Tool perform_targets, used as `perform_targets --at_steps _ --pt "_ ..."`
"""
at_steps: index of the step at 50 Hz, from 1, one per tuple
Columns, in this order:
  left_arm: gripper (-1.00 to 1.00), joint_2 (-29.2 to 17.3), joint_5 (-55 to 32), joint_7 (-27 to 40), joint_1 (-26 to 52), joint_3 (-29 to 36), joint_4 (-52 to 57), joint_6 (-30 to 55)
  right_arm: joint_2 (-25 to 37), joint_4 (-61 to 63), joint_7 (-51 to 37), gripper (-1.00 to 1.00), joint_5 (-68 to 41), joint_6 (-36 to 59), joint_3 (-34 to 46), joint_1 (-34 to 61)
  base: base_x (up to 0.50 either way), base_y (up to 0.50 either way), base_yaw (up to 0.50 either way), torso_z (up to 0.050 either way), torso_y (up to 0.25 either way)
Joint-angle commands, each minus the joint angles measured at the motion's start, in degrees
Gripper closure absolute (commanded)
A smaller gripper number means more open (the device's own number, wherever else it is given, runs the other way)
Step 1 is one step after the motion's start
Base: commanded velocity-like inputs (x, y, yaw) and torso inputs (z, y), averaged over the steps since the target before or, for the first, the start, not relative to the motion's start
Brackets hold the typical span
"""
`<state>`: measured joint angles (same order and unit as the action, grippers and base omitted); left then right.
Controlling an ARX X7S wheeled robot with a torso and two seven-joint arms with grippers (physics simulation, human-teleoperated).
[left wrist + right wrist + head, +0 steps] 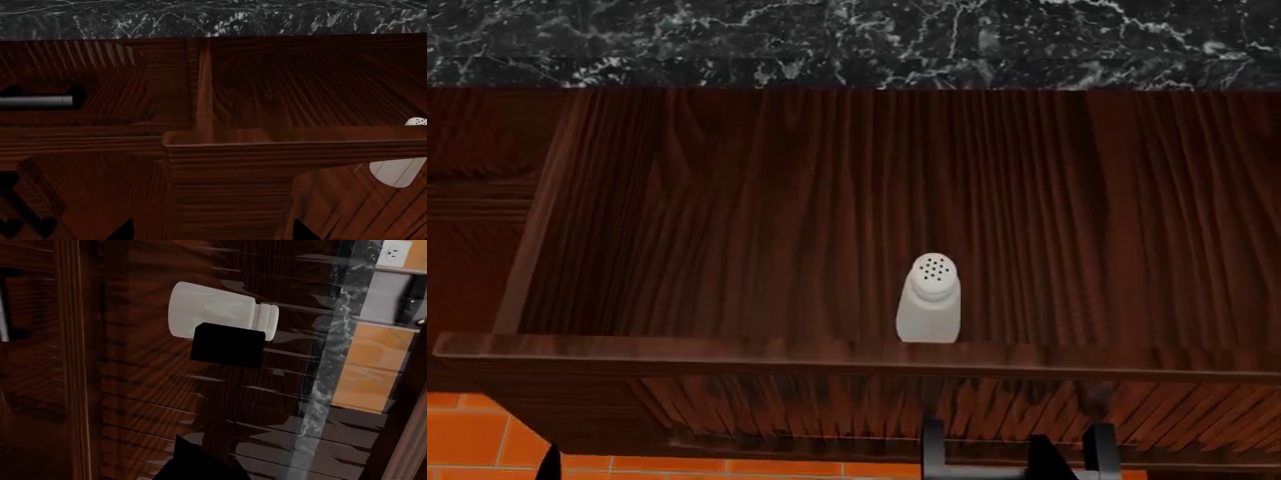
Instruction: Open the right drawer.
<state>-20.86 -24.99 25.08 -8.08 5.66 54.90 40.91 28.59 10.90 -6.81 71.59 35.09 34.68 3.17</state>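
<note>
While the right drawer [761, 215] stood pulled out under the marble counter [854, 40], a white shaker [930, 300] upright inside, the right gripper [1014, 455] sat below its front, finger spread unclear.

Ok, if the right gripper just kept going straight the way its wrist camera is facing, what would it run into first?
Most likely the white shaker: it sits straight ahead in the right wrist view, partly behind a dark finger, inside the open right drawer. Depth is unclear, so the drawer's wood could come first.
</note>
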Motion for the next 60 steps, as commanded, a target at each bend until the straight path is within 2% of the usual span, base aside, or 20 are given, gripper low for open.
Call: perform_targets --at_steps 1,4,9,16,50,60 --pt "-1.00 -0.04 -0.77 0.31 -0.09 -0.15 0.06 -0.72 -0.30 3.24 -2.71 1.00 11.17 0.17 2.24 0.79 -0.12 0.00 0.00 0.000 0.000" --pt "-1.00 -0.22 -0.52 0.04 -0.47 -0.06 -0.72 -1.87 -0.23 3.31 -2.68 1.00 11.14 0.21 2.17 0.82 -0.12 0.00 0.00 0.000 0.003" --pt "-1.00 -0.34 -3.12 2.27 1.90 -0.32 1.75 2.52 -0.18 3.70 -2.15 1.00 11.43 0.25 2.24 0.99 -0.12 0.00 0.00 0.002 0.002" --pt "-1.00 -0.65 -4.99 3.69 3.19 -0.54 2.85 4.57 -0.17 3.29 -2.36 1.00 11.29 0.13 2.29 1.17 -0.12 0.00 0.00 0.001 0.001" --pt "-1.00 -2.29 -5.94 5.08 2.78 0.53 1.94 2.32 -0.24 2.86 -2.87 1.00 11.30 0.27 2.56 0.97 -0.12 0.00 0.00 0.001 0.002" --pt "-1.00 -3.28 -5.13 4.86 1.70 1.54 0.24 -0.91 -0.19 2.93 -2.86 1.00 11.37 0.26 2.65 1.02 -0.12 0.00 0.00 0.000 0.002"
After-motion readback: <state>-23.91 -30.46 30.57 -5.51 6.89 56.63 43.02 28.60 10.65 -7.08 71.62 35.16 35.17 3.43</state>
